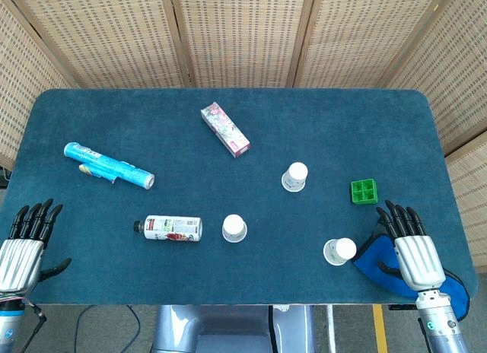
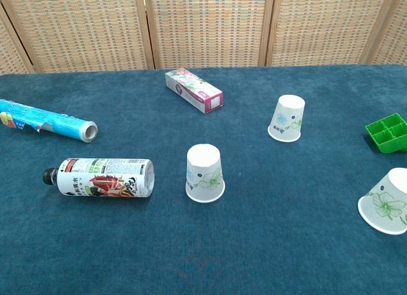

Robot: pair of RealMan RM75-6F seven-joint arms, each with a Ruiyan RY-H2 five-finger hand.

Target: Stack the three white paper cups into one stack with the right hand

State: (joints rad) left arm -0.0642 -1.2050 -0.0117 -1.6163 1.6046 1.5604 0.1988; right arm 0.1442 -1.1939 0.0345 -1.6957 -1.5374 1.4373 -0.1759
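Note:
Three white paper cups with green flower prints stand upside down and apart on the blue table. One cup is near the front middle, another sits further back and to the right, and the third stands at the front right. My right hand hovers open at the front right edge, just right of the third cup, holding nothing. My left hand hovers open at the front left edge. Neither hand appears in the chest view.
A blue cloth lies under my right hand. A green grid tray sits behind it. A bottle lies left of the middle cup. A blue tube and a pink box lie further back.

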